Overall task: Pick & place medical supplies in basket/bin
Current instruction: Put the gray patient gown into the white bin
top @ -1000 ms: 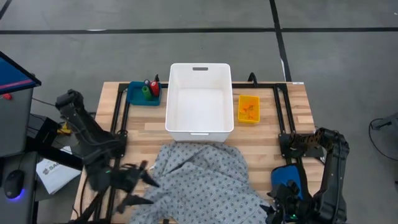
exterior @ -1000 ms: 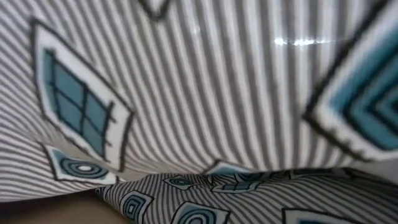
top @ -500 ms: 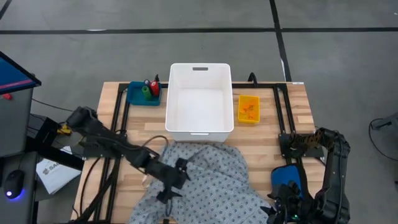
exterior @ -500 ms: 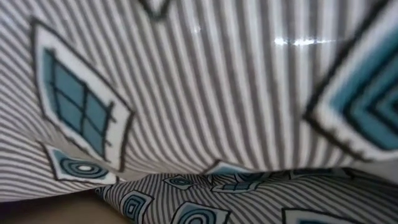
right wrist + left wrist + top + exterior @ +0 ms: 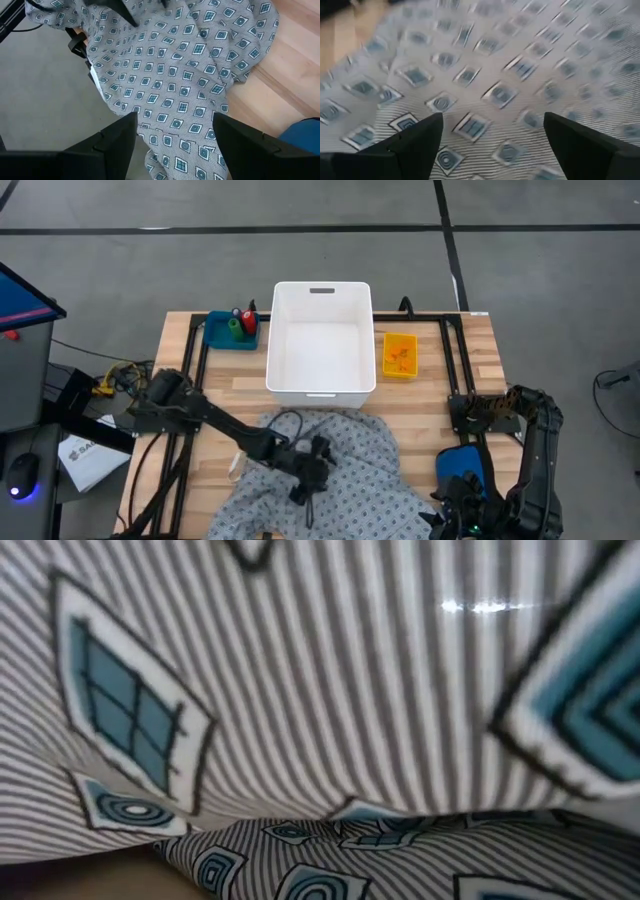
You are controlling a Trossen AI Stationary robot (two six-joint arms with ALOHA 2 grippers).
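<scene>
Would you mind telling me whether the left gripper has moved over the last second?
Yes. In the high view the left gripper has swung rightward from the table's left edge over the gown, near the white bin.

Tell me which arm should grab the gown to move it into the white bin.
Left. The left gripper hovers directly over the middle of the gown with its jaws open, close to the white bin. The right gripper waits at the table's near right edge, beside the gown's border.
</scene>
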